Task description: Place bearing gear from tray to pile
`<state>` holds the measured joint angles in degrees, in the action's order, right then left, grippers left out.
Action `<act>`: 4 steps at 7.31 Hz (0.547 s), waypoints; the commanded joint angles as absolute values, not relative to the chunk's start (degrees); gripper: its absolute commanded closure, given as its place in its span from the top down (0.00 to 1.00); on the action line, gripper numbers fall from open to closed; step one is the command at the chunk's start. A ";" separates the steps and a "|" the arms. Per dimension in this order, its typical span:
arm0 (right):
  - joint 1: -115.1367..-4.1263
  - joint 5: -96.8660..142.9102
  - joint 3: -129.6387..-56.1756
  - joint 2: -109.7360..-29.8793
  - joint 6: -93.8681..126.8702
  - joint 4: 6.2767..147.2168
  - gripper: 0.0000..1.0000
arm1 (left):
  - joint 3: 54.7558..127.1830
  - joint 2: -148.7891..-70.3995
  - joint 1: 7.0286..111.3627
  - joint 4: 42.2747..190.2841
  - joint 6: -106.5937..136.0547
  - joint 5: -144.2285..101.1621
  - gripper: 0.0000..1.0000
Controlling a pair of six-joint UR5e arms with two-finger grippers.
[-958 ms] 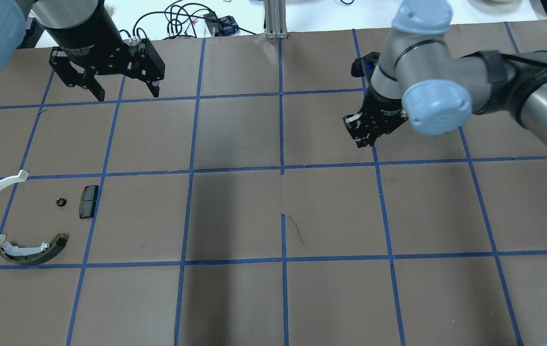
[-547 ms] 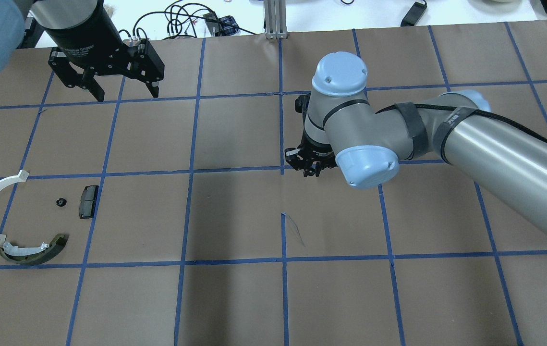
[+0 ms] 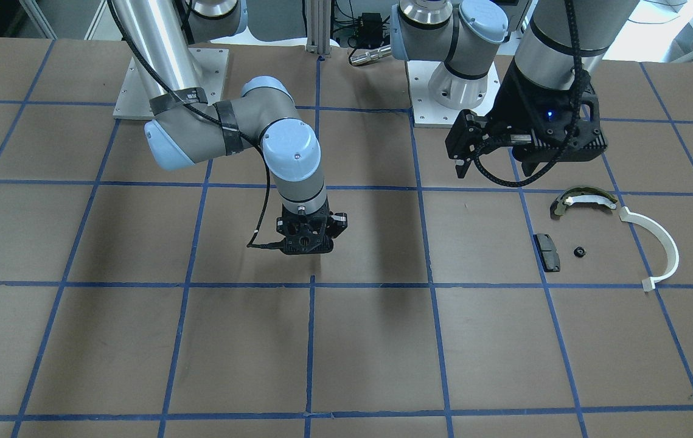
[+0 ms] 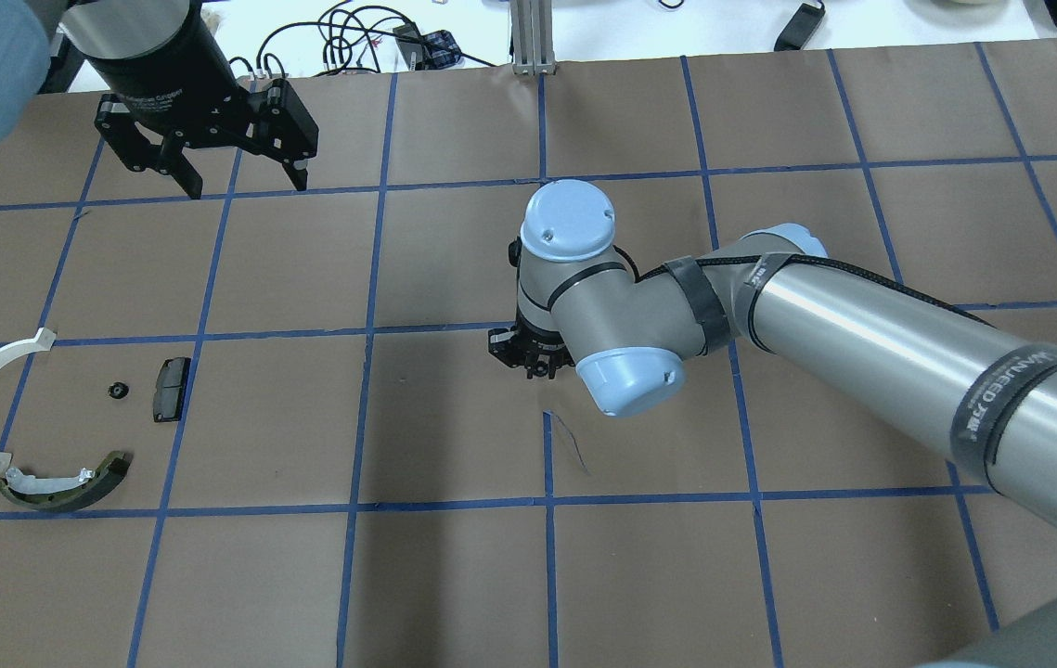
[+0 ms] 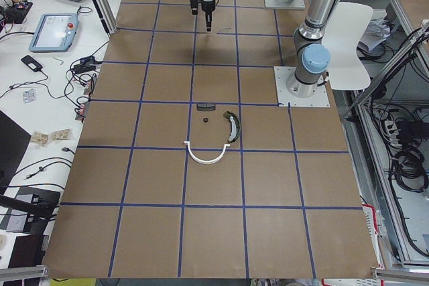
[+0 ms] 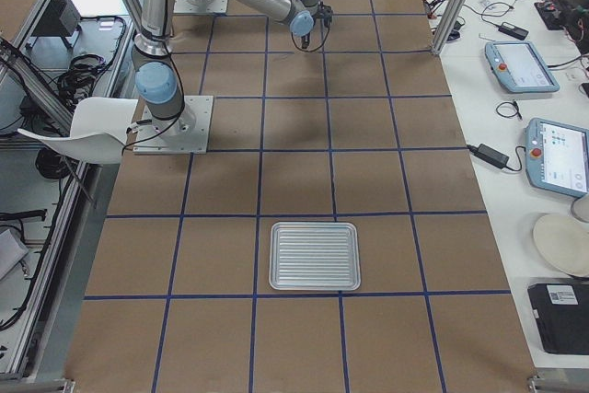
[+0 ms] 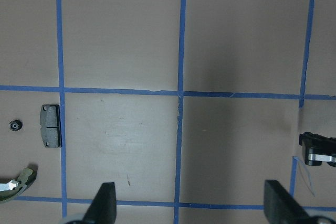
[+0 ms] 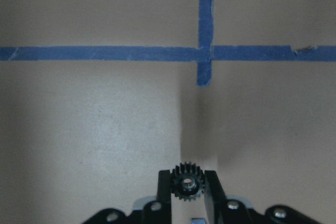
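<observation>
Right gripper [image 4: 533,357] nearer the pile [image 4: 171,390] than before.
It pinches the gear [image 8: 187,182] over the middle of the table [image 4: 454,575]; left gripper [image 4: 243,181] unmoved, fingers spread, empty.

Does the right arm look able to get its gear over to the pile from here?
Likely yes: the right gripper holds the gear at mid-table, only bare tabletop lies between it and the pile, and the left gripper hangs open off that line.

small black toothed gear [image 8: 185,181] pinched upright in the right gripper [image 8: 185,187] above mid-table; ribbed silver tray [image 6: 314,255] and pile [image 4: 118,390] well apart
</observation>
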<state>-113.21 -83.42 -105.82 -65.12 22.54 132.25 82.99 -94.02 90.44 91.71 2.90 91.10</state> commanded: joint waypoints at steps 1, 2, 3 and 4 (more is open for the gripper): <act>-113.64 -83.50 -105.82 -64.78 22.42 132.63 0.79 | 83.06 -93.96 90.44 91.67 2.90 91.23 1.00; -113.56 -83.76 -105.56 -65.21 22.93 132.71 1.00 | 83.23 -93.87 90.53 91.76 2.90 90.97 1.00; -113.47 -84.28 -105.30 -65.56 22.50 132.54 1.00 | 83.41 -93.95 90.70 91.67 2.99 91.05 1.00; -112.07 -84.46 -104.86 -66.44 22.06 132.28 1.00 | 83.41 -94.04 90.70 91.58 3.08 90.97 1.00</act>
